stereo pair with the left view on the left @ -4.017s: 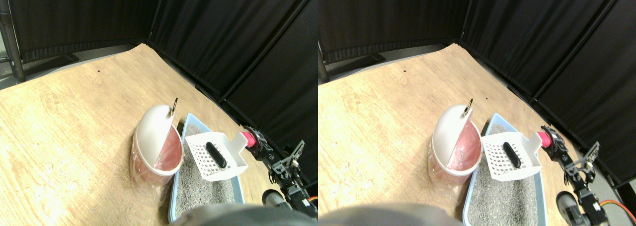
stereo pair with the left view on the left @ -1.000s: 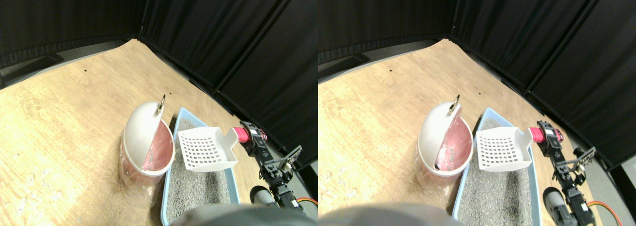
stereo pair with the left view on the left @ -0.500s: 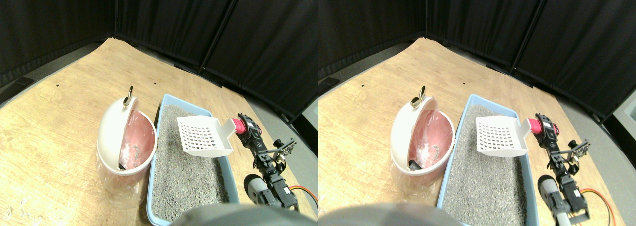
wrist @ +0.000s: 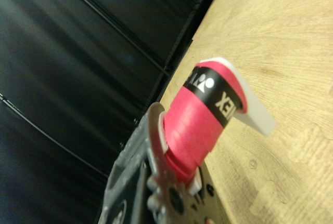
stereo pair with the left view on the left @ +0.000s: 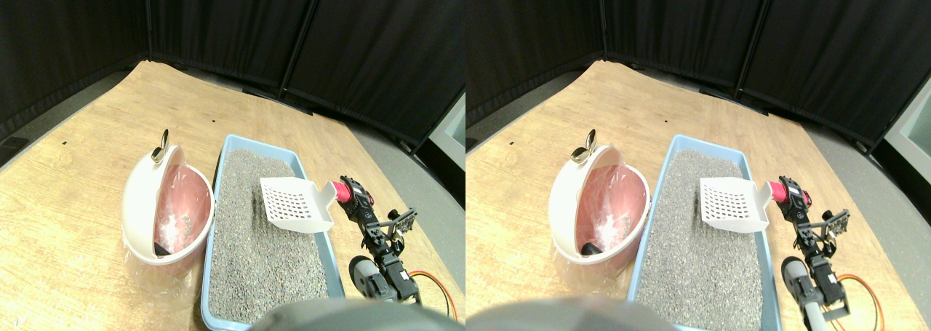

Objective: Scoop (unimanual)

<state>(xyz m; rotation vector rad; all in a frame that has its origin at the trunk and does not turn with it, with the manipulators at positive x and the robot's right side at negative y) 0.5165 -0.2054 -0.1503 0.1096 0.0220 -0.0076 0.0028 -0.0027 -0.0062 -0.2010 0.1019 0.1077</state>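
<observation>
Empty scoop (stereo pair with the left view on the left: pixel 292 204) held over litter tray (stereo pair with the left view on the left: pixel 218 155), mid-right of left half.

Pink-wrapped handle (stereo pair with the left view on the left: pixel 342 192) seated in right fingers (stereo pair with the left view on the left: pixel 354 198); wrist view shows dark frame snug round the pink wrap (wrist: pixel 195 125), so clamped on handle, gap itself not visible. Long axis of scoop running from fingers toward frame left, slotted basket w/ mouth facing left, above grey litter (stereo pair with the left view on the left: pixel 254 229) near tray's right wall, nothing seen in basket. White-lidded pink bin (stereo pair with the left view on the left: pixel 164 207) further left, touching or just beside tray's left wall, lid tipped open; dark item low inside. Judged: dump done, next pass needs basket lowered leftward into litter, away from fingers. Bench (stereo pair with the left view on the left: pixel 87 127) otherwise bare wood.
</observation>
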